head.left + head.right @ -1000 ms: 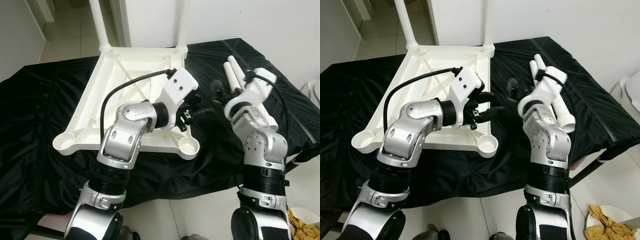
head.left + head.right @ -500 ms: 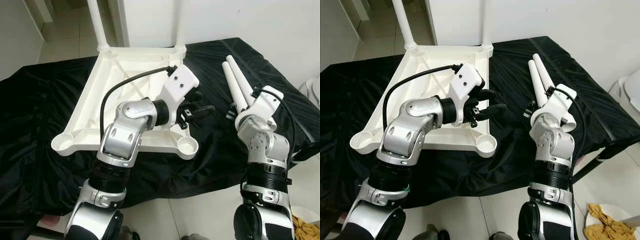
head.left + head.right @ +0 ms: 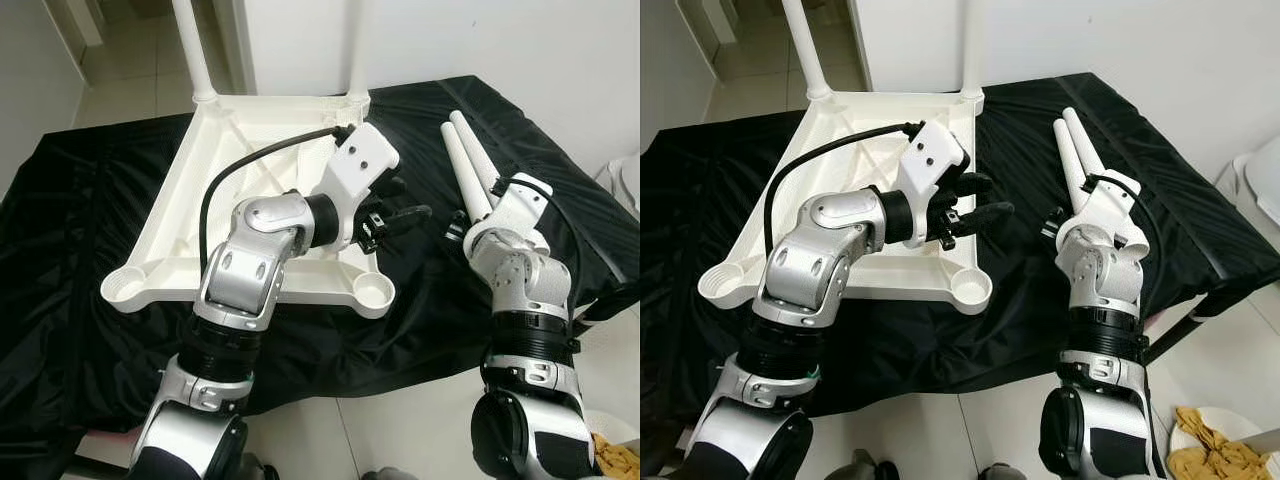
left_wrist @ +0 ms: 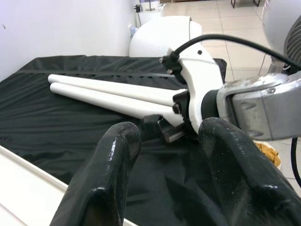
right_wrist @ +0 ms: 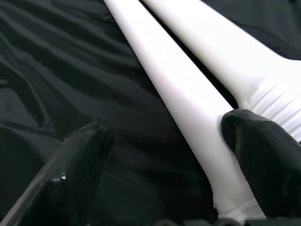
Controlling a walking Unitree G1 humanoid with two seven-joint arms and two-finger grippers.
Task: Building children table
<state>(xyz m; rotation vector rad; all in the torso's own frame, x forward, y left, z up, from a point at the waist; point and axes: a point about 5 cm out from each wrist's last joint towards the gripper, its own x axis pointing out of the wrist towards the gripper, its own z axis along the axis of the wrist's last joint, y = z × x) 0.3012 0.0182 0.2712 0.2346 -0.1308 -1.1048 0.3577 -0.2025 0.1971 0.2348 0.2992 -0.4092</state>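
On a desk draped in black cloth (image 3: 90,260), we see a white children's tabletop (image 3: 240,180) lying upside down toward the left half, two legs already fitted (image 3: 192,50) and standing upright at its far corners. The two near corners carry open round sockets, one at the near left (image 3: 122,288) and one at the near right (image 3: 374,291).

Two loose white table legs (image 3: 1072,150) lie side by side, touching, on the cloth toward the desk's right side, running from the far edge back toward us.

Our left gripper (image 3: 395,205) hovers above the tabletop's right rim, its jaws apart and pointing across at the loose legs, holding nothing; its wrist view looks between the two black fingers (image 4: 106,179) at the legs and the other arm.

Our right gripper (image 5: 164,155) is down at the near ends of the loose legs, jaws spread wide. One finger (image 5: 263,155) sits between the two legs and the other (image 5: 70,174) is out over the cloth, so the jaws straddle the nearer leg (image 5: 174,99) without closing on it.
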